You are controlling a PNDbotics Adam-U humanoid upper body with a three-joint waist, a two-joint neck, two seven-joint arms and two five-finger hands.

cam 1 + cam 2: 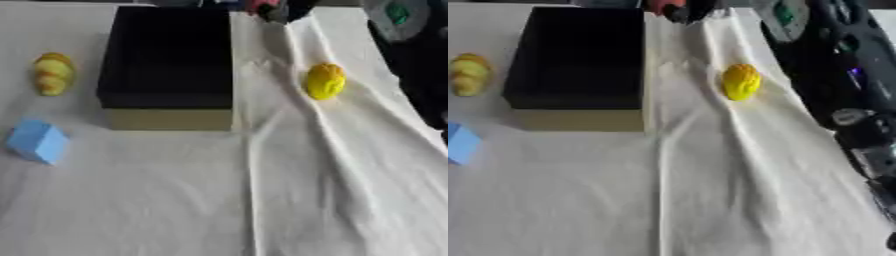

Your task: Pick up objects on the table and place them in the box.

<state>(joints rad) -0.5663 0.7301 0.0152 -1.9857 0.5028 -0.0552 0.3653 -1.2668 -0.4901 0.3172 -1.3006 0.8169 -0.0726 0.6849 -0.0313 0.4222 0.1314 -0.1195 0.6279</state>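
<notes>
Yellow ridged object (325, 81) lies right of the box (166, 60), mid-counter, on rumpled white cloth (332, 190). Right arm (842, 75) along right edge; hand unseen, fingers' state cannot be told. Risk: cloth folds could snag or roll the object during a grasp.

One black box (166, 55), open at the top, with a tan front wall. Two yellow objects: one ridged yellow piece (52, 73) to the left of the box and one rounded yellow piece (325, 81) to its right. One blue block (38, 141) near the left edge. One white cloth (289, 190), creased, covering the desk. One robot arm (842, 75), black with silver joints, along the right side.
</notes>
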